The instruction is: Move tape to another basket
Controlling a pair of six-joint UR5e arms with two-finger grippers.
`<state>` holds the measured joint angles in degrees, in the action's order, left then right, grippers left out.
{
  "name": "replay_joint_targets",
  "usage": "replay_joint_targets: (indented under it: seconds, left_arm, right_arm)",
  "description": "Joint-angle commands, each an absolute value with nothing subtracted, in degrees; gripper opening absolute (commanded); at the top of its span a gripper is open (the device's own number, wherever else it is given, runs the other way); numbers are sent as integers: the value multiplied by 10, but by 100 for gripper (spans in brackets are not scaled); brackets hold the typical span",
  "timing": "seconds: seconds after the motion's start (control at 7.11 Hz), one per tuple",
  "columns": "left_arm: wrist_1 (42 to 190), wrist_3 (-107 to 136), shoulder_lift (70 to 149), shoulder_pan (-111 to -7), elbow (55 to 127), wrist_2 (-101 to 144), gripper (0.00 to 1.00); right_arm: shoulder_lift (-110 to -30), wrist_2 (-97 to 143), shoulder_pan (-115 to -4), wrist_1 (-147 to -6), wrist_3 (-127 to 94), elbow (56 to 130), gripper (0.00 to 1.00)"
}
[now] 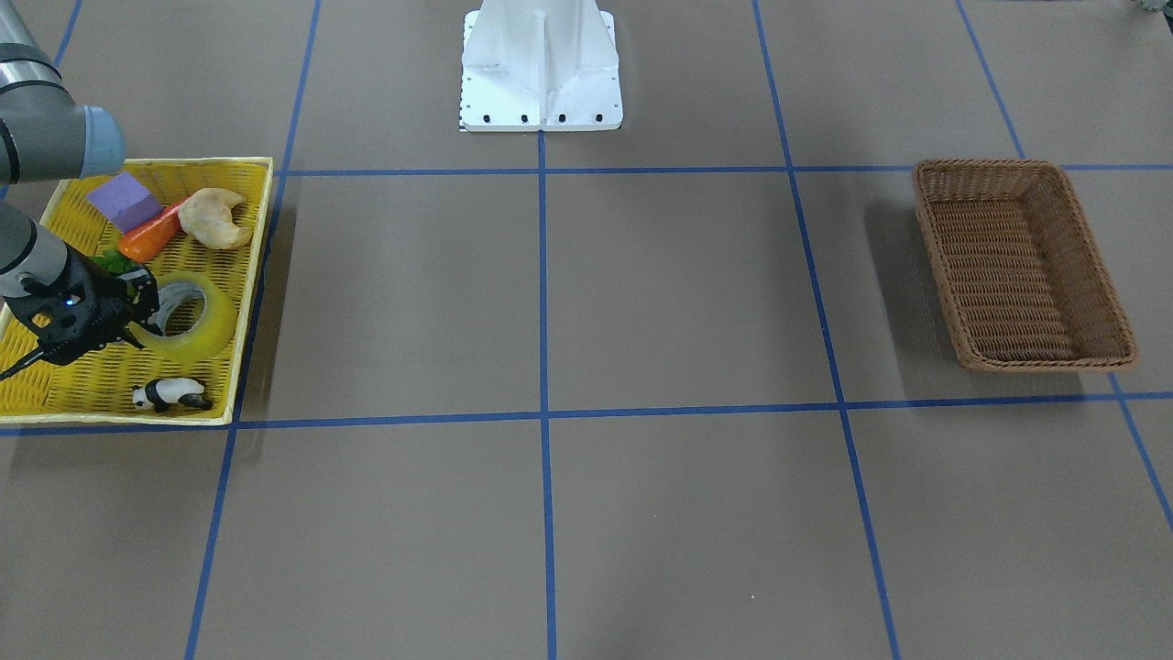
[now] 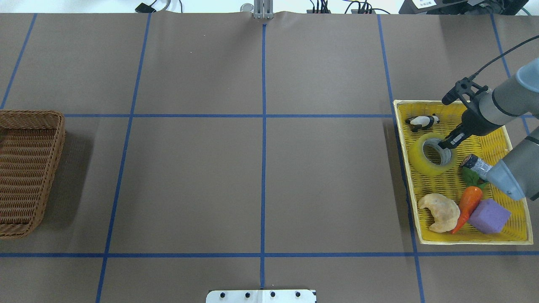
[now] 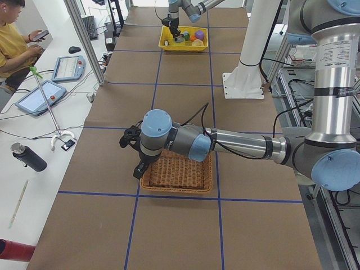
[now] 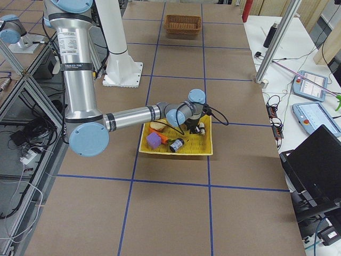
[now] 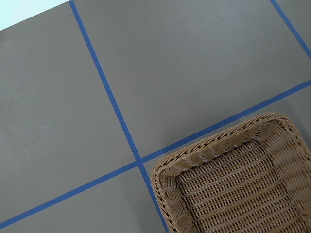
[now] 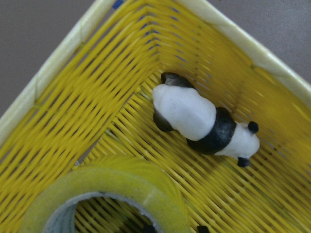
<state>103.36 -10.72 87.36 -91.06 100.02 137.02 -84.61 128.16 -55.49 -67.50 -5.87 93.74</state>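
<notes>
Grasping the tape [image 2: 421,162] is the step we are working on. Our right gripper [image 2: 445,144] is reaching down into the yellow tray [image 2: 471,241], one finger inside the roll's core and the other outside its wall, at about two o'clock on the ring in the overhead view. We cannot tell whether the jaws are squeezing that wall. The roll is lying flat on the tray floor.

Next, we judge, we are going to need a firm pinch, a lift clear of the tray rim, and a long carry toward nine o'clock, where the brown wicker basket [image 2: 29,168] is sitting well apart. Our left gripper [image 3: 139,171] is hovering over that basket's rim, its state unreadable, and may be crowding the drop.

Near the roll, a toy panda [image 2: 423,121] is lying at twelve o'clock, a small cylinder [image 2: 476,163] at three, and a carrot [image 2: 467,204] and pastry [image 2: 440,212] toward six.
</notes>
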Motion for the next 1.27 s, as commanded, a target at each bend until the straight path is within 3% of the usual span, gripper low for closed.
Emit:
replay_joint_targets:
  seconds: [0.0,0.42,0.84,1.13]
  left_arm:
    - [1034,-105,874,-911,1000,1370,99]
    - [1034,-101,874,-911,1001,1371,99]
    - [1052,-98,875,-911,1006,1372,99]
    - [1070,-88,881,-888,1005,1407,99]
  right_arm:
    - [-851,1288,-569,-678,-55,960,0]
    - [-844,1345,-632,-687,-61,1005,0]
    - [-758,1344,-622,-685,-215,1011,0]
    - [-668,1319,-540,-679,-388,1011,0]
